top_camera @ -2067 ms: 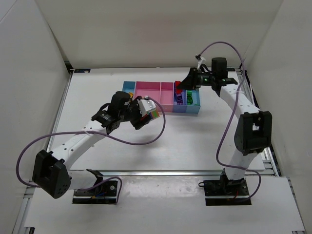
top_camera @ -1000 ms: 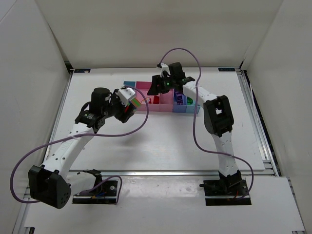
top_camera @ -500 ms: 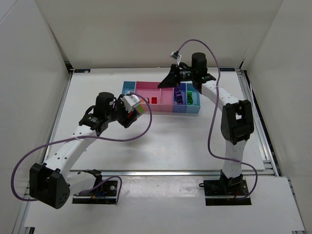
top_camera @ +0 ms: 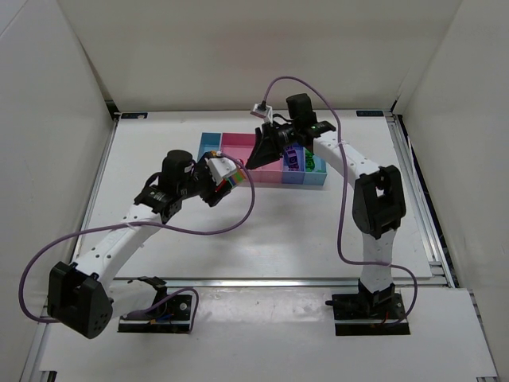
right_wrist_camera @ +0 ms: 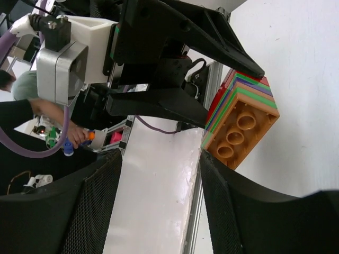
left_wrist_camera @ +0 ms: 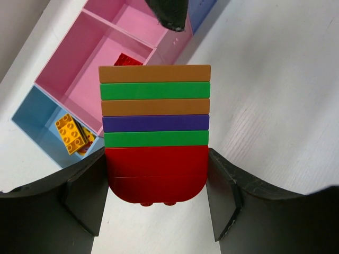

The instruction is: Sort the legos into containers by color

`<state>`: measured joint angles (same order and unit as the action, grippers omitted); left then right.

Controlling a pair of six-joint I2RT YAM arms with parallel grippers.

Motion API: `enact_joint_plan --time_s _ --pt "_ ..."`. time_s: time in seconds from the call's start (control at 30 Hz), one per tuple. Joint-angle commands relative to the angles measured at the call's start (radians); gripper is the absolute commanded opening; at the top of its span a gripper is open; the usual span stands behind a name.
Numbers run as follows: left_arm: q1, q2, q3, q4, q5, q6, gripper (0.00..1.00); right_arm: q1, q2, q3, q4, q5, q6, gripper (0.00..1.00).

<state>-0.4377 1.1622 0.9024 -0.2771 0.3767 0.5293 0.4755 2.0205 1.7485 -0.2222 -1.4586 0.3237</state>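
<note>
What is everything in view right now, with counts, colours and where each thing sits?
brick stack: one, orange, green, purple and red layers, held aloft
containers: five joined, light blue, pink, dark blue, far side
yellow brick: at least one, leftmost container
red brick: one, wide pink container
purple bricks: count unclear, dark-blue container
green bricks: count unclear, rightmost container
table: one, white
left gripper: black, shut on brick stack
right gripper: black, open, facing brick stack

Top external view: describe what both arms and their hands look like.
Both the left arm and right arm have white links with black joints. A purple cable loops along each. The left hand and right hand have black fingers.
</note>
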Motion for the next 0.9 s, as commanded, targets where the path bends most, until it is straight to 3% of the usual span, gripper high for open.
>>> enact_joint_plan --time_s 0.0,0.5,0.87 --pt "-0.019 -0.001 0.043 0.039 0.004 0.015 0.31 -0.012 0.014 0.032 -0.069 -0.026 -0.057 0.65" --pt "-0.052 0.014 0.072 0.046 -0.013 0.026 0.30 -0.009 0.035 0.054 -0.111 0.136 -0.055 0.73" --pt "-0.055 0.036 0.079 0.055 -0.007 0.024 0.30 0.011 0.038 0.077 -0.155 0.171 -0.101 0.75"
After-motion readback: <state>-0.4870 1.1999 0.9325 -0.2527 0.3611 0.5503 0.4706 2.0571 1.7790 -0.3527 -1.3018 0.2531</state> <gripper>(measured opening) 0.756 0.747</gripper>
